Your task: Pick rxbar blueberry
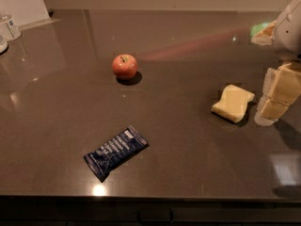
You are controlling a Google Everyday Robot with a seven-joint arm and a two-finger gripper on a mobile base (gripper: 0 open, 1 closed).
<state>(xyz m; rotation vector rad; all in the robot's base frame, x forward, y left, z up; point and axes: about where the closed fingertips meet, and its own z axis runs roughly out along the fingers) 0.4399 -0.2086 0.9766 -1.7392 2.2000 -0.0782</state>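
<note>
Hanging at bench right edge, claw is just beside sponge; its state, open. rxbar blueberry lies front-left, well apart.

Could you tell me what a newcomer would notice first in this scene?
Probably the red apple, alone toward the back of the dark glossy table, and the navy rxbar blueberry lying diagonally near the front edge. At the right, a pale yellow sponge sits just left of the gripper, which hangs at the table's right edge.
</note>
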